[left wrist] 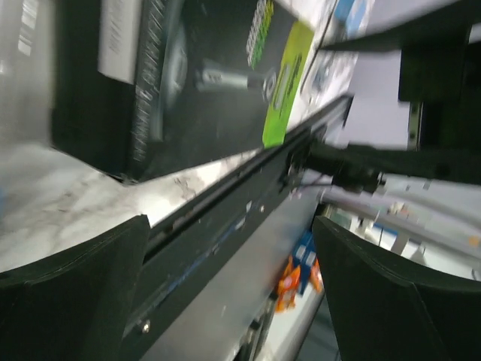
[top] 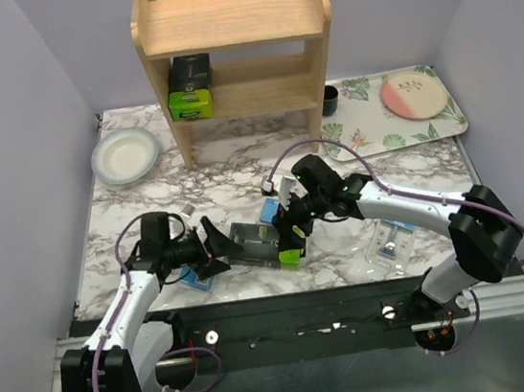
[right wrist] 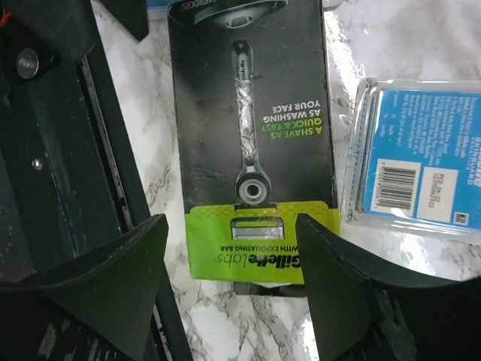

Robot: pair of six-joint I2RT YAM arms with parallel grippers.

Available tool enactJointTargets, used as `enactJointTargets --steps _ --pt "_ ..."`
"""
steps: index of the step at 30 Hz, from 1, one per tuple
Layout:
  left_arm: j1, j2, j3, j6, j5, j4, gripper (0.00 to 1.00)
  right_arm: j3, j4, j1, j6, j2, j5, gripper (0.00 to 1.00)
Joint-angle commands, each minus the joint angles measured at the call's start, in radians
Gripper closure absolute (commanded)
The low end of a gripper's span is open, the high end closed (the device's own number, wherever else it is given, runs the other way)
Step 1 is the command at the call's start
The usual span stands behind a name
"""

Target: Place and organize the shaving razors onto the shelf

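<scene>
Jaws on the right gripper (right wrist: 230, 229) stood wide apart, empty, straddling the lime end of a black razor box (right wrist: 252, 113) flat on the counter (right wrist: 368, 37). Left gripper (top: 218, 250) jaws gaped empty beside that box's black end. Only the overhead view showed a second box (top: 190, 87) beyond it, on the lower tier of the shelf (top: 240, 25).

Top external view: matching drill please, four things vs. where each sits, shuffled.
Things:
1. white bowl
2. pink plate
3. clear blister pack
4. right gripper

Places:
A. over the black box lying on the table
B. on the floral tray
C. on the table, left of the shelf
D. flat on the table, front right

Pairs: 1-C, 2-B, 3-D, 4-A
</scene>
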Motion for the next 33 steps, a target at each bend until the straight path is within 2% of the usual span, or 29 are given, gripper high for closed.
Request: enactJointTargets --steps 1,7,14,17,21,24,27,31,33 --pt "-0.142 0.053 -0.016 -0.048 -0.026 0.024 0.01 0.067 0.074 -0.020 0.089 0.130 -0.042 0.23" --pt "-0.179 0.255 -0.016 -0.112 -0.049 0.231 0.04 0.128 0.094 -0.029 0.070 0.241 -0.070 0.23" --pt "-0.173 0.346 0.049 -0.121 -0.207 0.366 0.10 0.105 0.084 -0.029 0.085 0.243 -0.221 0.27" --pt "-0.168 0.392 0.067 -0.134 -0.242 0.437 0.15 0.087 0.087 -0.029 0.114 0.235 -0.264 0.29" --pt "-0.164 0.447 0.125 -0.121 -0.292 0.506 0.16 0.108 0.065 -0.029 0.144 0.229 -0.346 0.30" --pt "-0.167 0.491 0.171 -0.111 -0.286 0.436 0.15 0.134 0.059 -0.029 0.175 0.223 -0.308 0.29" --pt "-0.176 0.463 0.133 -0.091 -0.267 0.393 0.13 0.151 0.036 -0.029 0.160 0.206 -0.248 0.28" --pt "-0.177 0.420 0.050 -0.126 -0.275 0.472 0.16 0.127 0.030 -0.031 0.164 0.187 -0.220 0.27" --pt "-0.177 0.420 0.027 -0.121 -0.266 0.543 0.24 0.090 0.050 -0.035 0.175 0.180 -0.214 0.26"
